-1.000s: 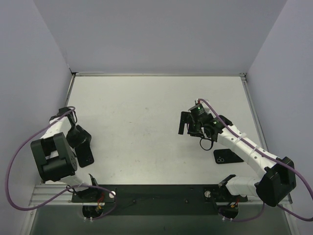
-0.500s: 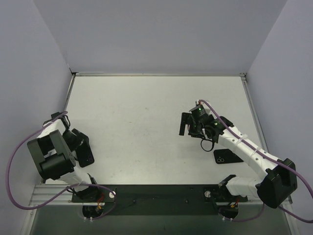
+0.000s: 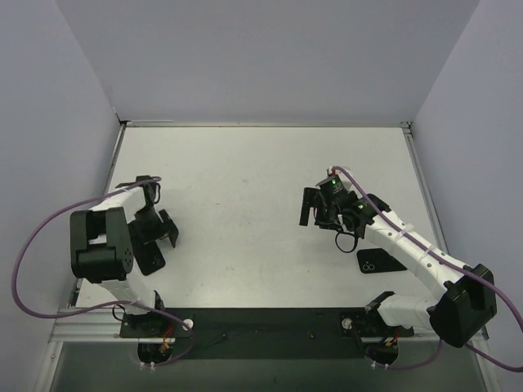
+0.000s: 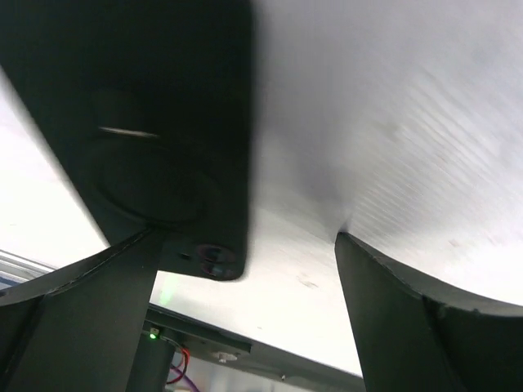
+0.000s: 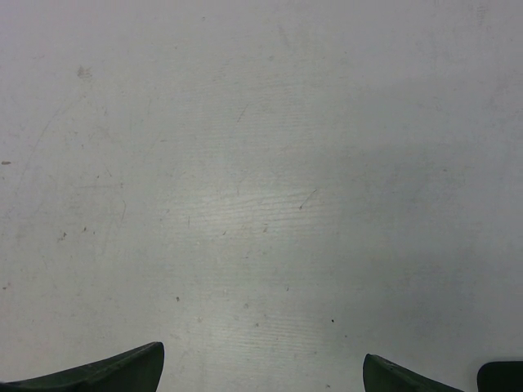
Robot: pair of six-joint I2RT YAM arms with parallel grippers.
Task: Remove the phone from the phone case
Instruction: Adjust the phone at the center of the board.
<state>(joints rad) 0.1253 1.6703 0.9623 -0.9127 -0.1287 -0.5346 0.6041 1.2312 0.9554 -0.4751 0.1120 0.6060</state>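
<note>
Two flat dark pieces lie on the table, and I judge them to be the phone and its case already parted, though I cannot tell which is which. The ringed slab sits just behind my left gripper, on the base side. In my left wrist view the ringed slab is blurred and runs out past my left finger. The twin-lens slab lies well behind my right gripper, beside my forearm. The main risk is on my left. Those jaws hang spread wide and low with nothing between them, so a careless dip or sweep could clip the slab's edge and skid it toward the near edge of the table. On my right, a sagging forearm or the purple cable could drag the other piece. If either slab is in fact the phone seated in the case, a pinch across both would lift them as one. My left arm is folded back with its wrist tipped down. My right arm reaches forward with its wrist facing bare table, and my right fingers are released and empty.
</note>
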